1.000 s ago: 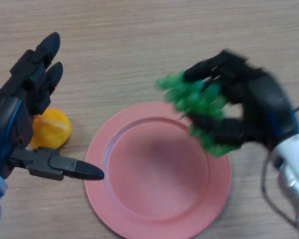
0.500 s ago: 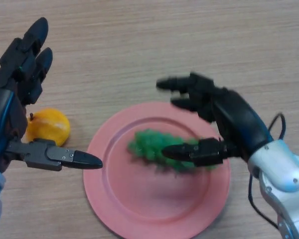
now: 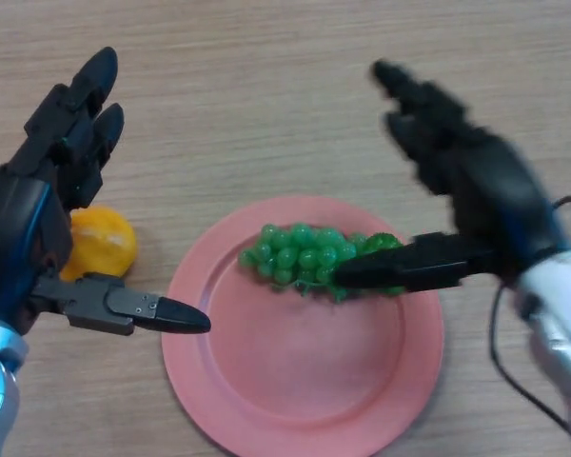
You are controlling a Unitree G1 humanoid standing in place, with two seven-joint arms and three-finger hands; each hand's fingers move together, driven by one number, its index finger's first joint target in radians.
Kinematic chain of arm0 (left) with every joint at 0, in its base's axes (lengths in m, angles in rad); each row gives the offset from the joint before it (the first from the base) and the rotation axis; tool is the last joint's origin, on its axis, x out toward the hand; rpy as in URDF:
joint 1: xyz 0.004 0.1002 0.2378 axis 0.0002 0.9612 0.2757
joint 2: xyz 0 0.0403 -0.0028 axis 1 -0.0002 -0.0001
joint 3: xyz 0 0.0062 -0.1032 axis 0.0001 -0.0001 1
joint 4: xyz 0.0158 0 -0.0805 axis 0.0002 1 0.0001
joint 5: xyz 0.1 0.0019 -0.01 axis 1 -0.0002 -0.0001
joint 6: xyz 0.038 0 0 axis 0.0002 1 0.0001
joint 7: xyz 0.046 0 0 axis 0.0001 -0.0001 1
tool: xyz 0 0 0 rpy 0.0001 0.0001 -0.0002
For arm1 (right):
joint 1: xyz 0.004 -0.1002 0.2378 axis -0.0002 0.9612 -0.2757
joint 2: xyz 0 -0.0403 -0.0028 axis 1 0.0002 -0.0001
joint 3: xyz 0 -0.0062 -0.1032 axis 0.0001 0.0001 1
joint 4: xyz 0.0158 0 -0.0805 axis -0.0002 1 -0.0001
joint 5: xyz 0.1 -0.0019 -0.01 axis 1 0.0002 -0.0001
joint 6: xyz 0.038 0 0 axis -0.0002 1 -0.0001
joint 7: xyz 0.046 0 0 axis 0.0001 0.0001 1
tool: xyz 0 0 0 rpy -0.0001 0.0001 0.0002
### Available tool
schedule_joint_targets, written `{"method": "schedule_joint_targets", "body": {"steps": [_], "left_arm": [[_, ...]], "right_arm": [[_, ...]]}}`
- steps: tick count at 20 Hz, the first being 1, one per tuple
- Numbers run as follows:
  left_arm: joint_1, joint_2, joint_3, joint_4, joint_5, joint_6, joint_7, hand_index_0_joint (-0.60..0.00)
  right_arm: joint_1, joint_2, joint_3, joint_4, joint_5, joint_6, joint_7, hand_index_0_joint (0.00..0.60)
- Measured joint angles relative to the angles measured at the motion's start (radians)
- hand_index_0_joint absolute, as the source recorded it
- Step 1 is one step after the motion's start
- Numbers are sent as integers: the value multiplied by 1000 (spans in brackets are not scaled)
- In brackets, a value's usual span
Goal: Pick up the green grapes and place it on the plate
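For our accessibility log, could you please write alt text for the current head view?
A bunch of green grapes lies on a pink plate on a wooden table, with the open right hand just above it, thumb over the bunch's right end. The open left hand hovers at left over an orange fruit.

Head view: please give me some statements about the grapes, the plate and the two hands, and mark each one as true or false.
1. The green grapes lie on the pink plate. True.
2. The right hand has its fingers curled round the grapes. False: its fingers are straight and hold nothing; only the thumb reaches over the bunch.
3. An orange fruit sits on the table beside the plate. True.
4. The left hand holds the orange fruit. False: it is open, in front of the fruit.
5. The plate is blue. False: it is pink.
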Motion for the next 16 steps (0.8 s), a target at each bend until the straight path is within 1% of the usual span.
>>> {"method": "schedule_joint_targets", "body": {"steps": [1,2,4,6,7,8,9,11,13,14,16], "left_arm": [[-1,1,3,0,-1,0,0,0],[-1,2,11,4,-1,0,-2,0],[6,2,31,34,-3,-7,-23,0],[16,8,57,46,-4,-10,-46,0],[12,16,63,55,-4,-20,-46,0],[-1,29,64,87,5,-61,-45,0],[-16,30,63,100,33,-81,-45,0],[-47,48,65,101,40,-88,-43,0],[-53,47,62,101,41,-91,-43,0],[-50,43,57,112,43,-105,-44,0],[-47,41,54,199,98,-236,-40,0]], "right_arm": [[33,-7,-41,-24,35,-17,17,0],[75,-35,-88,-33,79,-41,45,0],[132,-75,-164,-63,101,-45,95,0],[170,-80,-233,-118,101,-45,130,0],[175,-84,-240,-140,102,-45,133,0],[166,-93,-244,-139,105,-59,148,0],[156,-105,-239,-129,91,-67,156,0],[135,-109,-233,-94,47,-85,160,0],[134,-109,-226,-68,22,-116,165,0],[142,-108,-226,-48,-14,-151,165,0],[160,-104,-226,-13,-42,-208,165,0]]}}
